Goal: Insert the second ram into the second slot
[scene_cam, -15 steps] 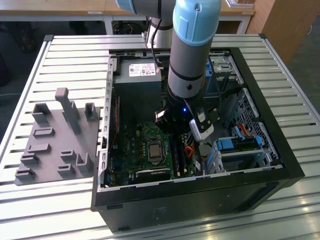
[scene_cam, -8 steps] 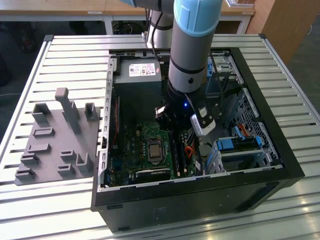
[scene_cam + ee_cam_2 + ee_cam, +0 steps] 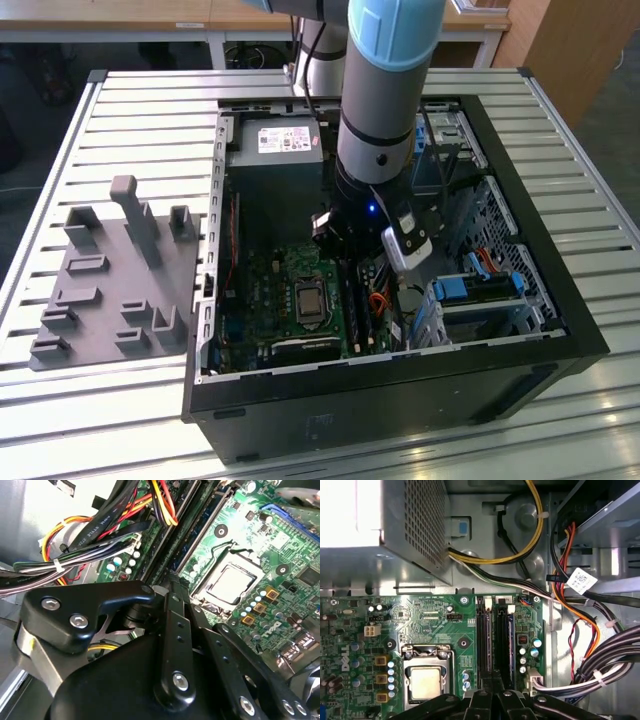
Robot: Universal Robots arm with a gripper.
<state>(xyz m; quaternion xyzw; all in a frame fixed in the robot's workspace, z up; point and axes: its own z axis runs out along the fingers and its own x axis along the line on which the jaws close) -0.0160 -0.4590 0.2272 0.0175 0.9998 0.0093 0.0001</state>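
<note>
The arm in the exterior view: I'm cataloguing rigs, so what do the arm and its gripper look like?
The arm is a thick grey cylindrical tube with a light-blue cap at its joint, and a small blue light glows near the wrist. A silver-grey camera block sits at the wrist. In both wrist views the gripper is matte black, built of jointed links fastened with round silver screws.

Computer case (image 3: 400, 395) on table (image 3: 150, 120) — holder block (image 3: 115, 280) beside it (exterior view's left).
</note>
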